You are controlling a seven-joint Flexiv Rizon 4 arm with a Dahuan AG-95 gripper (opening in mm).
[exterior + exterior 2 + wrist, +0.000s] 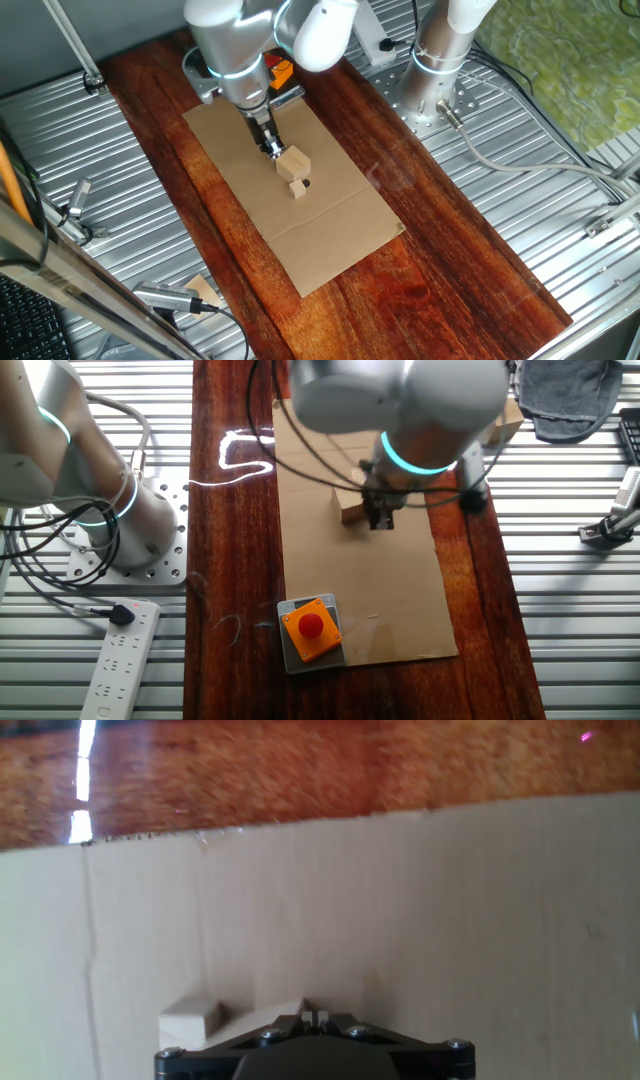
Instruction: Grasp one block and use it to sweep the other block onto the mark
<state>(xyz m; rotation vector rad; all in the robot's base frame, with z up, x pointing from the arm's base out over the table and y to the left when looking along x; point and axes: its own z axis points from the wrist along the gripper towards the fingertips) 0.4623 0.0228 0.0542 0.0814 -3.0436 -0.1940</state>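
Note:
My gripper [272,146] stands over the brown cardboard [340,235] and is shut beside the larger tan block [294,162], which sits low at the cardboard. The small tan cube [298,189] lies right against the block's near side. A small black dot, the mark [306,183], shows at the cube's right edge, touching it. In the other fixed view the gripper [380,517] hides most of the block [351,514], and the cube and the mark are hidden. In the hand view the cube [190,1018] lies left of the closed fingers [315,1017]; the block's tip [285,1012] shows.
An orange box with a red button [312,628] sits on a grey plate at one end of the cardboard. A second arm's base [440,60] stands on the metal table beside the wooden board [450,260]. A white power strip [120,660] and cables lie nearby.

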